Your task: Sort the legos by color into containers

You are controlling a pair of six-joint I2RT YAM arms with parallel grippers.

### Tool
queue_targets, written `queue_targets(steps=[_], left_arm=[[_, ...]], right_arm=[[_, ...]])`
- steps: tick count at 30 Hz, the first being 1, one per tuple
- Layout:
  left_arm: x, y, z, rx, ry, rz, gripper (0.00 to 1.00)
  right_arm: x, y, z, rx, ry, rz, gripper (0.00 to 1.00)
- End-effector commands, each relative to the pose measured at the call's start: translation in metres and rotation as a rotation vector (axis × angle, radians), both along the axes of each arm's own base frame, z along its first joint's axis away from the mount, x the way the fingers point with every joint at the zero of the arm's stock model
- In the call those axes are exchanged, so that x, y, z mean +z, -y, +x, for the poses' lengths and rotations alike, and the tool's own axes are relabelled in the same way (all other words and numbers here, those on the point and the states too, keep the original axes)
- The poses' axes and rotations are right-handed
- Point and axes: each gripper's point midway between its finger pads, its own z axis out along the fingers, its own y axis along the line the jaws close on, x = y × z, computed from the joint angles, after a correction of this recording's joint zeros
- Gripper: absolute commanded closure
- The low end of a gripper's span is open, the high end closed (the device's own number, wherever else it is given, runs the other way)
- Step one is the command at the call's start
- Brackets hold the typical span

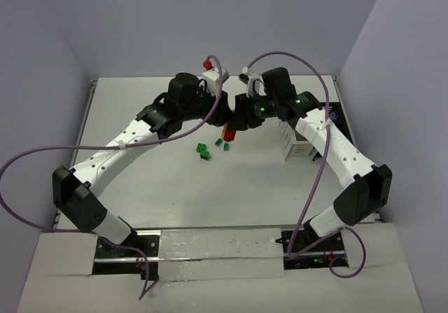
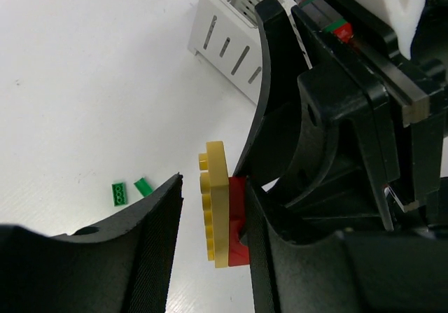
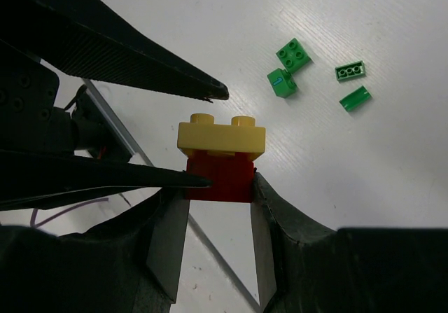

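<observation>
From the top camera you see both arms meeting just left of the white slatted box (image 1: 295,143). A red brick (image 1: 228,135) sits between their tips. Some green legos (image 1: 204,152) lie on the table (image 1: 140,194), further left of the box and a little nearer to the arm bases.

In the left wrist camera, your left gripper (image 2: 213,187) has its jaws apart. A yellow brick (image 2: 215,215), joined to the red brick, stands between the pads. There is a clear gap between the yellow side and one pad. The other pad is right against the red side. The box stands behind this pair.

In the right wrist camera, your right gripper (image 3: 218,187) is clamped on the red brick, with the yellow brick on top of it, studs up. The fingers of the left gripper reach in from the side, one above the yellow brick and one beside the red brick.
</observation>
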Motion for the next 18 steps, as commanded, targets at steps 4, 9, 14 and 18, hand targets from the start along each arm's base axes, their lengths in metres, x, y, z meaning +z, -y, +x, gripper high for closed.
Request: queue_targets(steps=[4, 9, 14, 18], left_arm=[[0.021, 0.005, 0.003, 0.014, 0.059, -0.013, 0.63], [0.016, 0.005, 0.001, 0.009, 0.053, -0.003, 0.85], [0.011, 0.000, 0.002, 0.017, 0.075, 0.037, 1.00], [0.012, -0.014, 0.011, 0.069, 0.142, 0.095, 1.00]], right_arm=[[0.036, -0.009, -0.002, 0.018, 0.069, 0.066, 1.00], [0.039, -0.008, -0.002, 0.014, 0.076, 0.069, 1.00], [0.032, -0.005, -0.004, 0.015, 0.065, 0.048, 1.00], [0.024, 0.000, -0.009, 0.016, 0.059, 0.026, 1.00]])
